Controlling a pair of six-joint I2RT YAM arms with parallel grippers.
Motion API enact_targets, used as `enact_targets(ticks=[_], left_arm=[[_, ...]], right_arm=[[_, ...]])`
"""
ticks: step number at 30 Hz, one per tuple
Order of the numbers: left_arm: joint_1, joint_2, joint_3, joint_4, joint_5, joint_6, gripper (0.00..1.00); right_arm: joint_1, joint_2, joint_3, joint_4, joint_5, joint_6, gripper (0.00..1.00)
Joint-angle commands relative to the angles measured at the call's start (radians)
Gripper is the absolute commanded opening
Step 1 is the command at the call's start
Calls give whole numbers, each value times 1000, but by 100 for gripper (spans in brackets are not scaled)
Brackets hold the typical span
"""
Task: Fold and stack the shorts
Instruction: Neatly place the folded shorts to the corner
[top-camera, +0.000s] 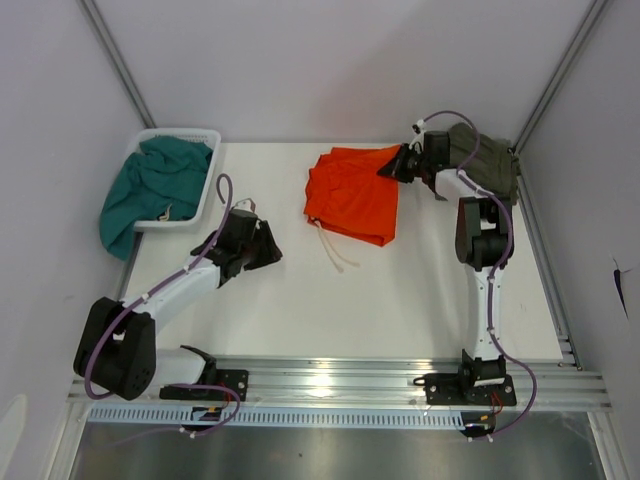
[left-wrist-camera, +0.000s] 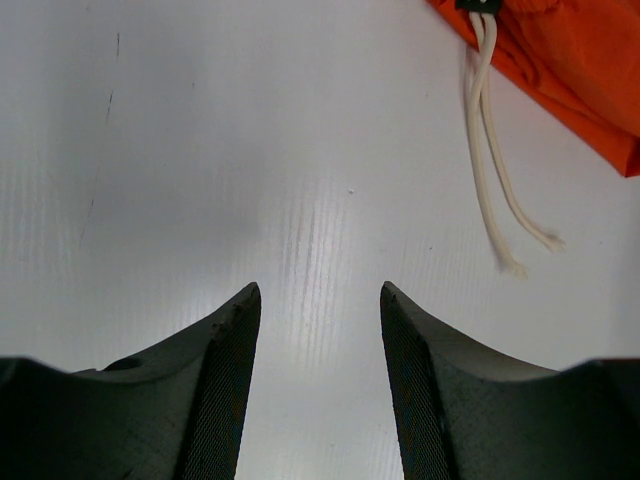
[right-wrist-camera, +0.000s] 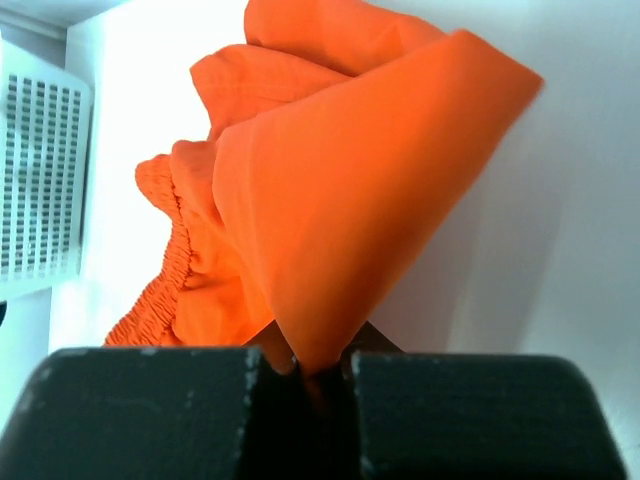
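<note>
- Closest in, both arms are bolted to the metal rail (top-camera: 330, 372) along the near edge of the white worktop (top-camera: 400, 300).
- The left arm (top-camera: 185, 285) reaches in over the near-left part of the worktop. The left jaws are parted about halfway with nothing between them, just bare surface underneath in the left wrist view.
- A little past those jaws lie the two ends of the white drawstring (left-wrist-camera: 487, 160), loose on the worktop and trailing toward the near side from the orange shorts (top-camera: 350, 195).
- The shorts sit around the middle of the worktop, toward the far side, roughly folded over on themselves.
- The right arm (top-camera: 487, 285) stretches up the right side and bends left. The right jaws are clamped shut on the far-right corner of the shorts.
- In the right wrist view a fold of orange cloth rises straight out of the pinch, with the gathered waistband (right-wrist-camera: 175, 270) bunched to the left of it.
- Far left corner: a white basket (top-camera: 212, 180) with a teal garment (top-camera: 150, 190) in it, which spills over the basket's near-left edge.
- Far right corner: an olive-green garment (top-camera: 492, 160), partly hidden behind the right arm's wrist.
</note>
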Motion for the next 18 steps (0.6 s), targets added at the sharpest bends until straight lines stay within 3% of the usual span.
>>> enact_targets(ticks=[1,10,18], left_arm=[[-9,-32,-4,2,-10,23,55],[-11,0,-13,20,1,25,55],[-25,23,13,6,-4,29,55]], right_arm=[[-35,64,190,-138,21,-31,0],[-161,148,520,-299,2,-19,0],[-248,197,627,-282,-31,41,0]])
